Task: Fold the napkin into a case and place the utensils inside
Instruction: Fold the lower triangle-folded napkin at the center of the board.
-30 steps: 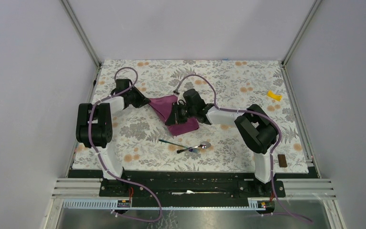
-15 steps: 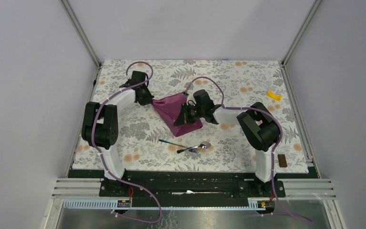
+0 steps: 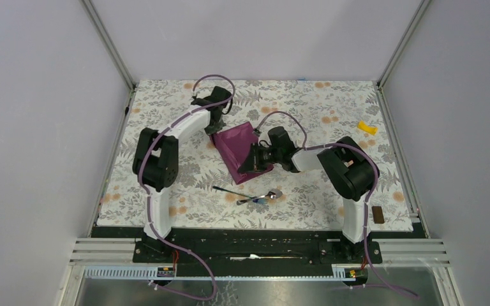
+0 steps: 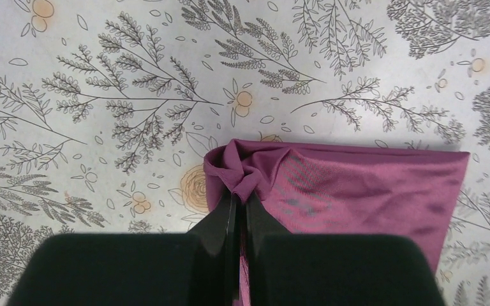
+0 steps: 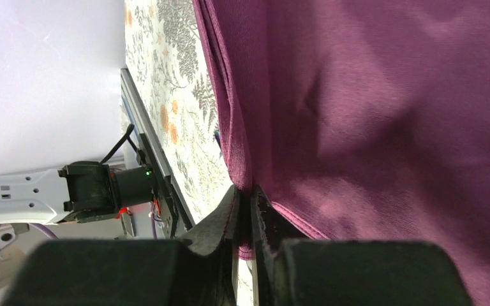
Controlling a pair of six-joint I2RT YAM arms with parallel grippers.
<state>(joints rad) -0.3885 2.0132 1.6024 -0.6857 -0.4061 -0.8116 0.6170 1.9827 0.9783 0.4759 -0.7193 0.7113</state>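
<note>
Top external: napkin (image 3: 241, 148) mid-fold into case. L hand (image 4: 239, 203) clenched on far-left corner; R hand (image 5: 245, 194) clenched on near-right edge. Next, prob.: lay fold flat, aligned. Utensils (image 3: 255, 195) lie nearer, untouched.

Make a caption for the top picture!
The left gripper and right gripper pinch a purple napkin; utensils lie near it on the tablecloth.

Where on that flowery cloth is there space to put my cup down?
Bare tablecloth lies along its far edge between the napkin and the yellow piece, and in the far left corner. The middle is crowded: the left hand and right hand each pinch the napkin, with the utensils just nearer.
</note>
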